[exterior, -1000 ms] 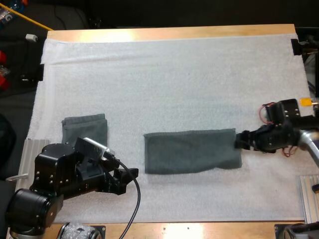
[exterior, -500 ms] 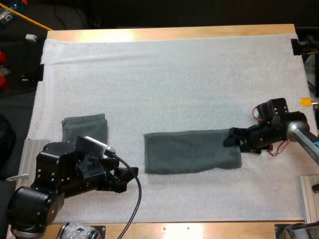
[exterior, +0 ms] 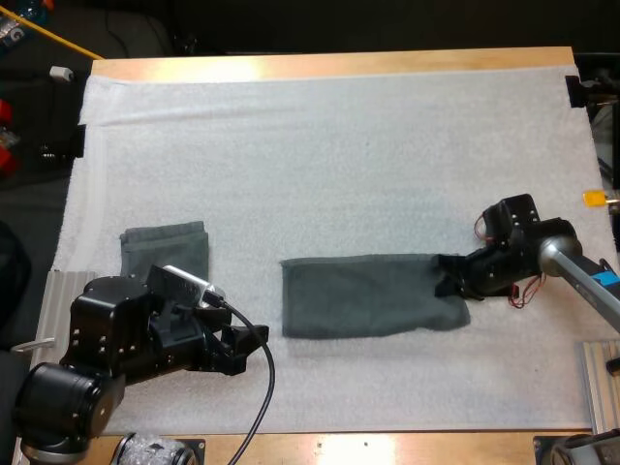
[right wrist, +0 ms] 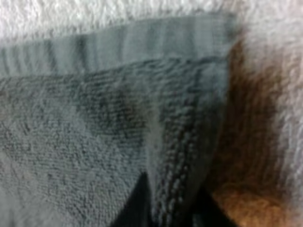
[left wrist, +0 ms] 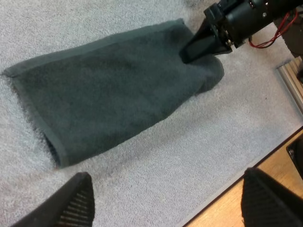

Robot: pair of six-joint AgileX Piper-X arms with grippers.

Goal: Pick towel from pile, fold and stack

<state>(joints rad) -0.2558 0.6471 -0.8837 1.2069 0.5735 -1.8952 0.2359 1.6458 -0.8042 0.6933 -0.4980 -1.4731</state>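
A dark grey-green towel (exterior: 363,296), folded into a long strip, lies flat on the white mat (exterior: 339,155) near the middle. My right gripper (exterior: 448,277) is at its right end, and its fingers (right wrist: 137,205) pinch a ridge of the towel (right wrist: 118,118) between them. In the left wrist view the towel (left wrist: 113,94) lies ahead with the right gripper (left wrist: 201,45) at its far corner. My left gripper (exterior: 242,349) stands open over bare mat, left of and nearer than the towel, its fingers (left wrist: 78,201) wide apart. A small folded towel (exterior: 165,250) rests at the left.
Metal rails (exterior: 601,383) lie at the mat's lower right and lower left. The wooden table edge (exterior: 387,448) runs along the front, close to my left arm. Dark clutter sits beyond the table's left side.
My right gripper slid left onto the towel's right end and shut on it, bunching that corner slightly. The left arm has not moved.
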